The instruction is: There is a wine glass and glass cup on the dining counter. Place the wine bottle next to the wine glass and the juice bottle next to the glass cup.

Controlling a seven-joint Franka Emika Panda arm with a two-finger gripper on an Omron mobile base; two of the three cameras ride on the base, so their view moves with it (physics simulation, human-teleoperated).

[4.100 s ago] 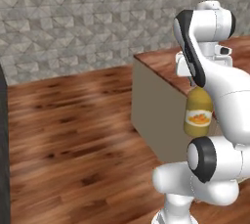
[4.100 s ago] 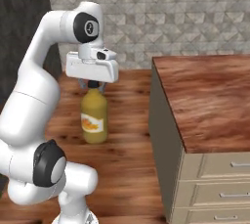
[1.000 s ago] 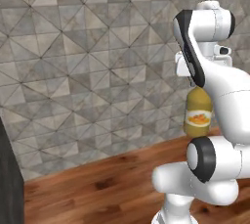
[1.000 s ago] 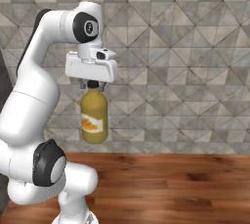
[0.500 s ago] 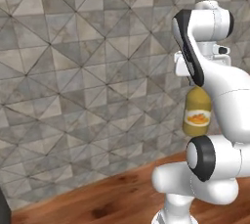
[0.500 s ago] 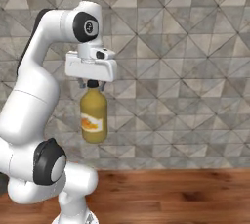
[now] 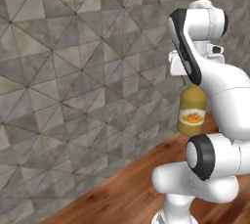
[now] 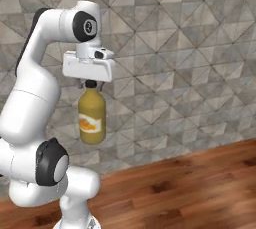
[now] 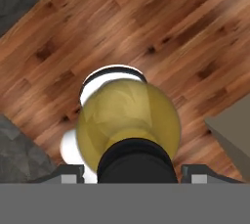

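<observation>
My gripper point(image 8: 91, 84) hangs in front of my upper arm, shut on the dark cap and neck of the juice bottle point(image 8: 92, 116). The stout yellow-orange bottle with its orange-fruit label hangs upright, well above the floor. In the left base view the juice bottle point(image 7: 192, 111) shows beside my arm, under the gripper point(image 7: 188, 79). The hand view looks straight down onto the juice bottle point(image 9: 129, 115) and its cap, with the gripper point(image 9: 135, 169) around the cap. The wine glass, glass cup, wine bottle and dining counter are out of view.
A grey stone-tile wall point(image 7: 73, 71) stands close ahead, and the same wall point(image 8: 190, 58) spans the right base view. Reddish wood floor point(image 8: 175, 188) runs along its foot. A grey-brown corner point(image 9: 234, 135) shows at the right edge of the hand view.
The whole picture has shifted: the base has turned away from the counter and now faces the stone wall. The juice bottle stays in the gripper, with the arm's pose unchanged.
</observation>
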